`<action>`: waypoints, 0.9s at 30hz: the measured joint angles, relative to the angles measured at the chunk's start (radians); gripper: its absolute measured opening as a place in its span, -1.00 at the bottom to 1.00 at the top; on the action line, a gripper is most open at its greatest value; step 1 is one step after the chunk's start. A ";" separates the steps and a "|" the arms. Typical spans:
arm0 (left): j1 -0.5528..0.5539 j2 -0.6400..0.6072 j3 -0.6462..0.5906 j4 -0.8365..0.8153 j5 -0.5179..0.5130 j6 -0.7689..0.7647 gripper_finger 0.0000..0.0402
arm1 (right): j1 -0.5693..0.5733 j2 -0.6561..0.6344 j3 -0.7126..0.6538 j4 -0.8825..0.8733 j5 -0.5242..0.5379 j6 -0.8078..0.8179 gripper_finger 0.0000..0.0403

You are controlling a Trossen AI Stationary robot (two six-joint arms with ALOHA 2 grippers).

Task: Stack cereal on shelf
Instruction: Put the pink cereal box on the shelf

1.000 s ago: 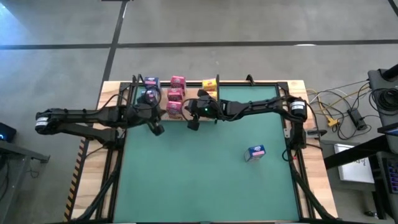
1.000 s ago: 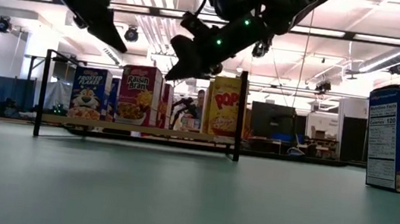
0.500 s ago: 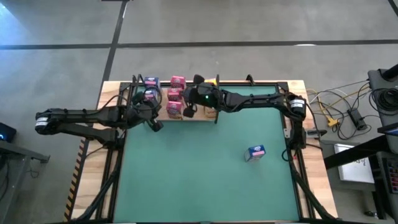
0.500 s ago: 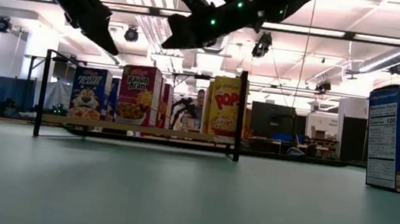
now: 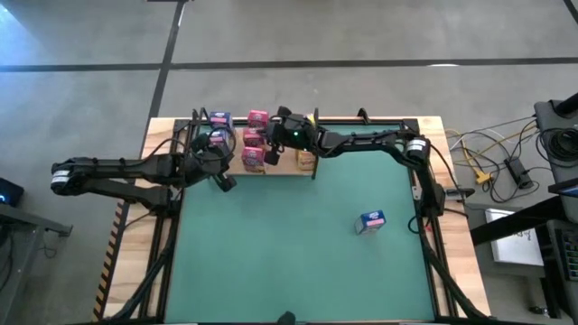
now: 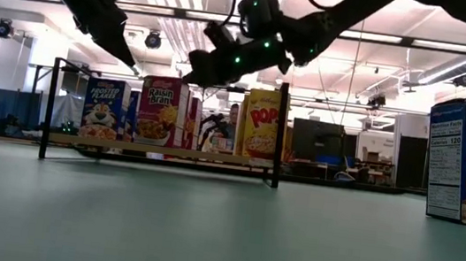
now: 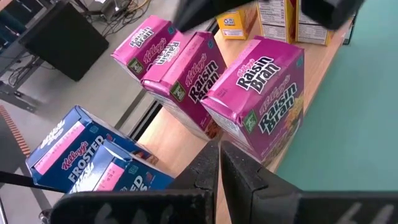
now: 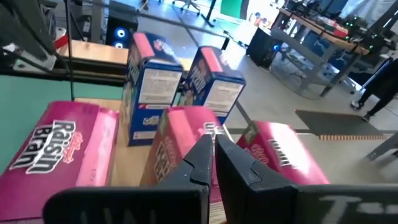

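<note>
My left gripper (image 5: 228,184) hangs over the shelf's (image 5: 287,168) left front corner, jaws shut, nothing in them. Just behind it on the shelf stand two blue boxes (image 5: 218,128), one behind the other. Next along comes the pink row (image 5: 255,143), three Raisin Bran boxes front to back. My right gripper (image 5: 267,156) hovers by the middle and back boxes of that row, jaws also shut and empty. Then the yellow boxes (image 5: 305,121), partly under my right arm, so I can't count them for sure. Far right, well apart from the shelf, the last blue box (image 5: 371,220) stands alone on the green mat (image 5: 289,262) of the table (image 5: 456,271).

Risks, as I judge them: both grippers sit close together over the shelf, so any sideways move w/o lifting first could clip the other arm or tip a pink box, and one falling box would likely take its neighbours. Dropping lower with shut jaws would just push a box over.

The stray box is what's left, probably. To reach it my right arm has to back off the shelf and swing across. The free slot looks to be by the blue pair, and my left gripper is parked near there, plus the black frame post (image 6: 280,134) stands at the front right corner.
</note>
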 joint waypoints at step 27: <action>0.000 0.000 -0.003 0.003 0.004 0.000 -1.00 | 0.023 -0.058 -0.002 -0.133 0.024 0.054 -0.96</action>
